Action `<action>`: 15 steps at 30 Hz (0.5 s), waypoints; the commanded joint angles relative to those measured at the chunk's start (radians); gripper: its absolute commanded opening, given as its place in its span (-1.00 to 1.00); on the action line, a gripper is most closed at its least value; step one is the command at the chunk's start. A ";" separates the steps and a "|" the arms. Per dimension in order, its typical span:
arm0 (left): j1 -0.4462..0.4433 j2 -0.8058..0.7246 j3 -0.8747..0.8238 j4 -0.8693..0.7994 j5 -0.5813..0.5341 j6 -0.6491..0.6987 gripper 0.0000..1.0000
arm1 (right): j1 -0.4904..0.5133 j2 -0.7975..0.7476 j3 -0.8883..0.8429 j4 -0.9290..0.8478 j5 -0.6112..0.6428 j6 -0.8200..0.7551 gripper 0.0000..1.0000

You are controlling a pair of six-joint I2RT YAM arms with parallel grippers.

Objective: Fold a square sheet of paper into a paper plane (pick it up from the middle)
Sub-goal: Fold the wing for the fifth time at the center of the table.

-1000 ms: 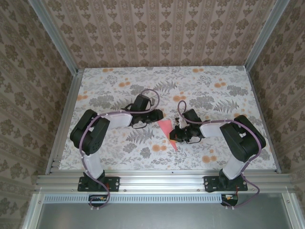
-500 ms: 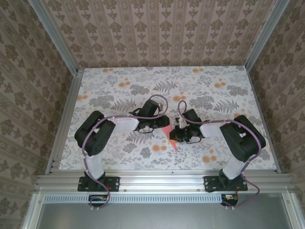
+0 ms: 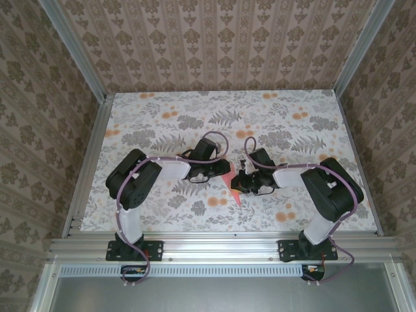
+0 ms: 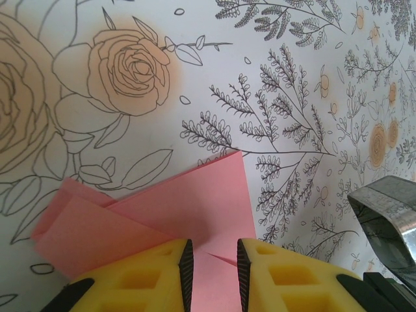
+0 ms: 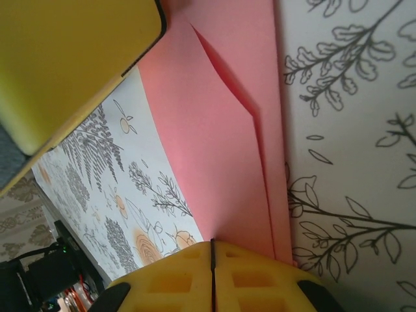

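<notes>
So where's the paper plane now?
The paper plane lies at the table centre in top view, between left gripper and right gripper, tip toward the near edge.

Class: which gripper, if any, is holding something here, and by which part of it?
The right gripper is shut, seemingly pinching the folded pink paper at one long edge. The left gripper is partly shut over its wide end, perhaps gripping it.

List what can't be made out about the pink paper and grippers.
Pink paper outline, top view: tiny, under left gripper and right gripper.
Its near folds, left wrist view: covered by left gripper fingers, cut by bottom edge.
Whether right gripper pinches it, right wrist view: shut fingers hide the edge.
</notes>
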 commanded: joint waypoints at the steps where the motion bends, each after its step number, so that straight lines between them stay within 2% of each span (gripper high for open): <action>1: 0.001 0.027 -0.011 -0.057 -0.019 -0.006 -0.45 | 0.006 -0.010 0.028 0.030 -0.001 0.032 -0.81; 15: 0.002 0.016 0.002 -0.090 -0.022 0.006 -0.45 | 0.034 0.114 0.102 0.014 0.040 0.027 -0.79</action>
